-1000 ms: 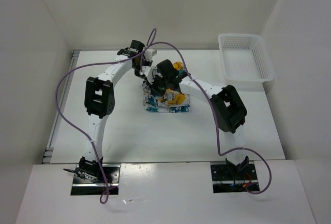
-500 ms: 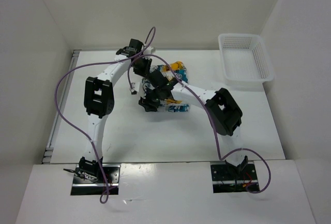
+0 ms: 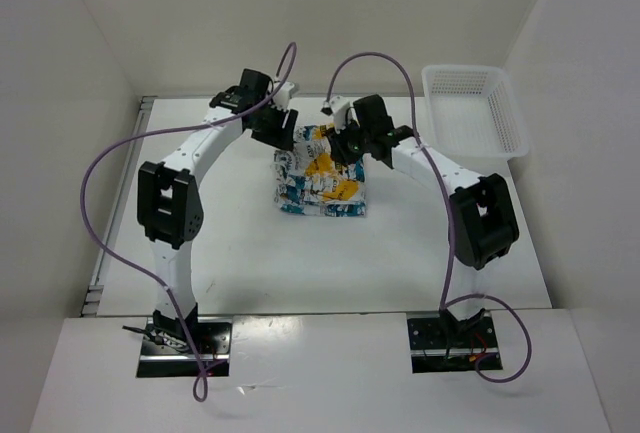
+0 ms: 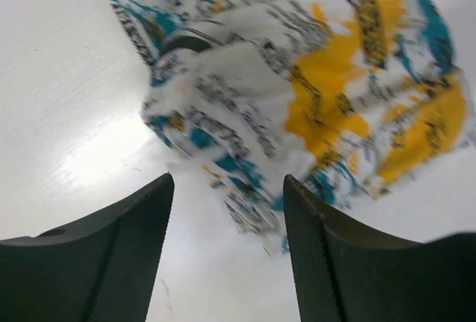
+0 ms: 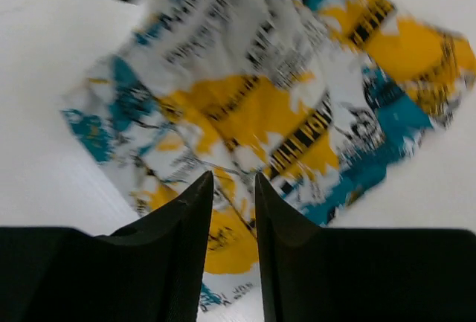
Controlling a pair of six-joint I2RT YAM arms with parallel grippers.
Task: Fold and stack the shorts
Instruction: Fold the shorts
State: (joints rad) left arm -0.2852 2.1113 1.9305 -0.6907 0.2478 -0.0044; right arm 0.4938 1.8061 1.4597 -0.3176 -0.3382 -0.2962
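Folded shorts under two claws
The shorts (image 3: 320, 181) lie bundled on the bench (image 3: 240, 253). The left claw (image 4: 227, 188) is released just off their corner. The right claw (image 5: 228, 181), nearly clenched and empty, hangs directly over them and is nearer.

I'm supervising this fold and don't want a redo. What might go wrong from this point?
1. The shorts lie bunched, with a thick, uneven corner facing the left gripper, which is open. A grab there may take only some layers and pull the fold apart.
2. The right gripper has its fingers close together right at the cloth. Whether it pinches any is unclear, so lifting may drag the pile askew.
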